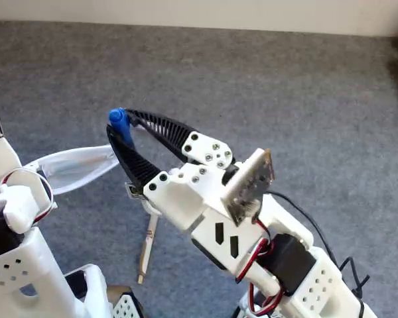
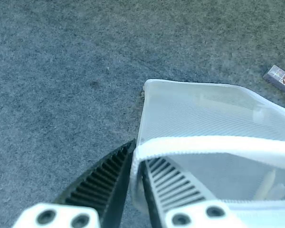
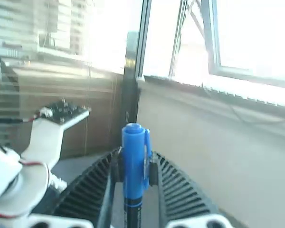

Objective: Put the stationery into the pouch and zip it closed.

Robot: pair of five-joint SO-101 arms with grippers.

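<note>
1. With right hand (image 1: 121, 130) pinching blue pen (image 1: 117, 118) near its capped end, holding it raised above counter (image 1: 285, 86), close to pouch (image 1: 76, 165).
2. With left hand (image 2: 138, 154) clamping pouch at its rim, propping mouth open.
3. Judging pen stiff, light, probably slick: gripping near capped end. Judging pouch limp: holding rim only.
4. Noting pencil (image 1: 146, 248) lying flat on counter.

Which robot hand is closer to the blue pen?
Right. The right hand grips the blue pen between its fingers, touching it. The left hand is apart from the pen, pinching the white pouch by its rim.
</note>
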